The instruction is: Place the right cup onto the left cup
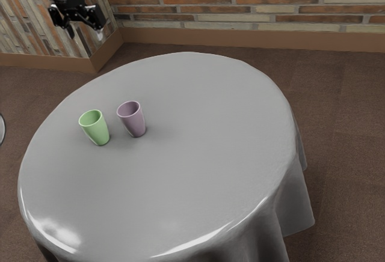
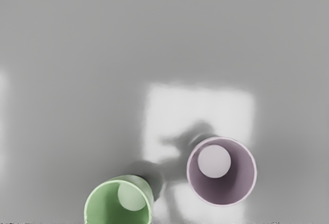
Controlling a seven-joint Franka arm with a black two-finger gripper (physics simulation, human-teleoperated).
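High above the table's far left part in the exterior view, my gripper (image 1: 85, 32) hangs open, its two fingers apart with nothing between them. A green cup (image 1: 96, 128) stands upright on the table toward the exterior view's left. Beside it, toward the exterior view's right, is an upright purple cup (image 1: 133, 119), and a small gap separates the two. From above, the wrist view looks into the purple cup (image 2: 221, 171) and the green cup (image 2: 119, 201); both have nothing inside.
A round table (image 1: 204, 154) with a glossy grey cloth carries both cups. Behind it is a brick wall (image 1: 240, 0) with a brown baseboard (image 1: 252, 38). A pale round edge (image 1: 2, 130) shows at the exterior view's left border.
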